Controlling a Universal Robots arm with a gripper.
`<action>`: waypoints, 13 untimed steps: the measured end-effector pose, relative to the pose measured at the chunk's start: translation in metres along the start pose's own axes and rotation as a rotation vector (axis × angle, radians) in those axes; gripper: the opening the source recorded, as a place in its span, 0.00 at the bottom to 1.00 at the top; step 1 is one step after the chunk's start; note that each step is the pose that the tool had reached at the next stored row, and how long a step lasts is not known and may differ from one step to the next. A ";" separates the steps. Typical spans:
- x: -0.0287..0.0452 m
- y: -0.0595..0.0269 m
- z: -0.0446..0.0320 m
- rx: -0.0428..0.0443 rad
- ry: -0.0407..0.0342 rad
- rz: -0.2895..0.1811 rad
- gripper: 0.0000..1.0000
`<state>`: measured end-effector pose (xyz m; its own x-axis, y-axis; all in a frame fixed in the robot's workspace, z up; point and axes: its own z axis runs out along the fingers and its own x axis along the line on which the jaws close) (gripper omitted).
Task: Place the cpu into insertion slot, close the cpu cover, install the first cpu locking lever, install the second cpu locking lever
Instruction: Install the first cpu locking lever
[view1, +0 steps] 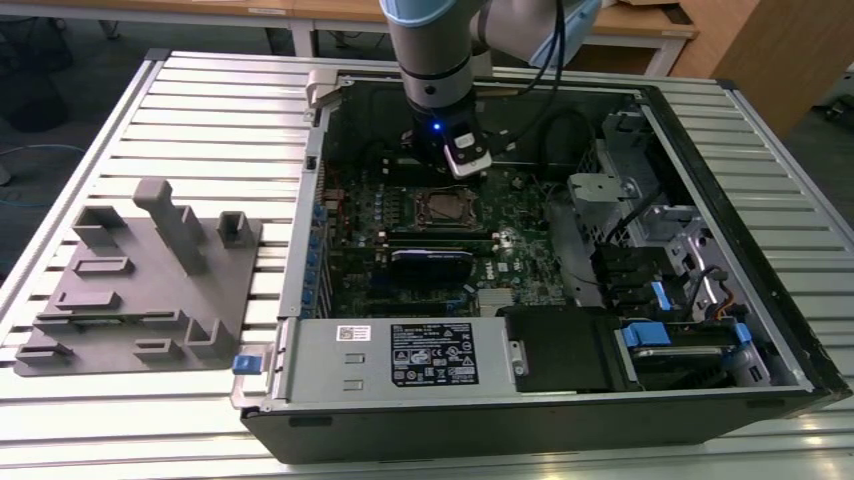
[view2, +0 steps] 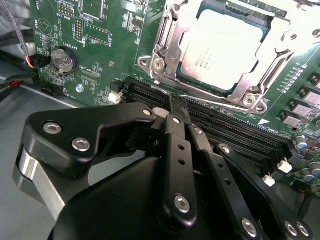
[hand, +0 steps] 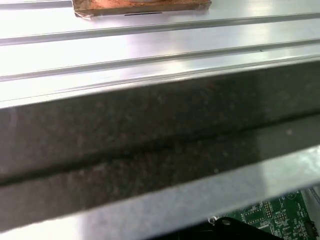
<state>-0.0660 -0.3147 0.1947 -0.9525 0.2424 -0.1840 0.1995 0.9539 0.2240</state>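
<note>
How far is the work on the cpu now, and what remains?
In the second wrist view the cpu already lies in the insertion slot, with the cpu cover down around it. The gripper, fingers together and empty, sits beside a thin locking lever. Whether either lever is latched cannot be judged.

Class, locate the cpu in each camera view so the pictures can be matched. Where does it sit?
Exterior view: the cpu sits in the middle of the green motherboard.
Second wrist view: the cpu lies seated in its socket, framed by silver metal.
First wrist view: a dark case wall and a green board corner.
Shared landmark: the green motherboard.
</note>
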 end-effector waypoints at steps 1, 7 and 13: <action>0.0000 0.0000 0.0000 -0.0001 -0.0001 0.000 0.11; -0.0007 -0.0031 -0.0005 -0.0004 -0.0011 0.000 0.11; -0.0012 -0.0053 -0.0004 0.0017 -0.0047 -0.001 0.11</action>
<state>-0.0661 -0.3202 0.1941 -0.9517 0.2421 -0.1888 0.1987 0.9545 0.2222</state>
